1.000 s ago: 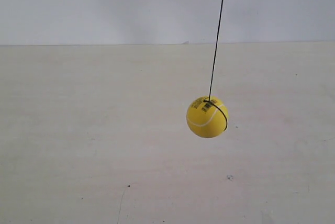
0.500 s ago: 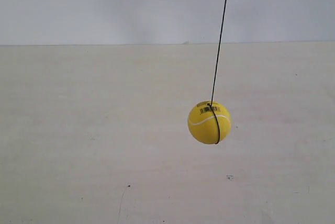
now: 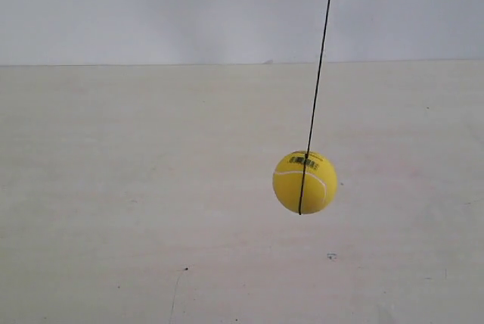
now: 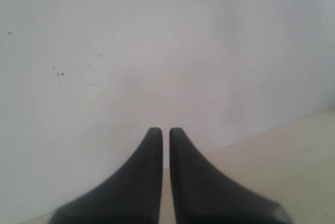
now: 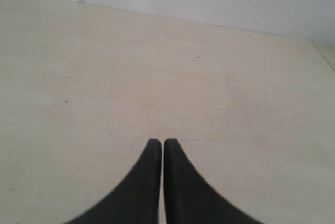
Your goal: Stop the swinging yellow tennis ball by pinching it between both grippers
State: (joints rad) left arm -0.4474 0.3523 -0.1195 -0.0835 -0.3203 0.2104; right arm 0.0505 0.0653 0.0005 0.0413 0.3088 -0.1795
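One yellow ball (image 3: 305,182) is seen hanging on a thin dark string (image 3: 321,51), right of the middle of the exterior view and below the line where the table (image 3: 113,188) meets the wall (image 3: 151,6). The string is run slantwise down from the upper edge of the view to the top of the ball and is carried on over its front to its underside. A small black label (image 3: 305,161) is printed near the top of the ball; bars like those of a barcode can be made out, but the writing is too small to be read. A curved white seam (image 3: 291,173) is drawn across the ball beneath the label. The ball is shown against the pale, lightly scuffed tabletop.

The left gripper (image 4: 165,130) is held closed, its two black tapered fingers brought together with only a thin slit between them. It is pointed at a white wall marked with small dark specks (image 4: 60,73), and a strip of pale table is seen beside it. The right gripper (image 5: 162,141) is likewise closed, tip to tip, and is aimed across the pale tabletop toward the wall behind.
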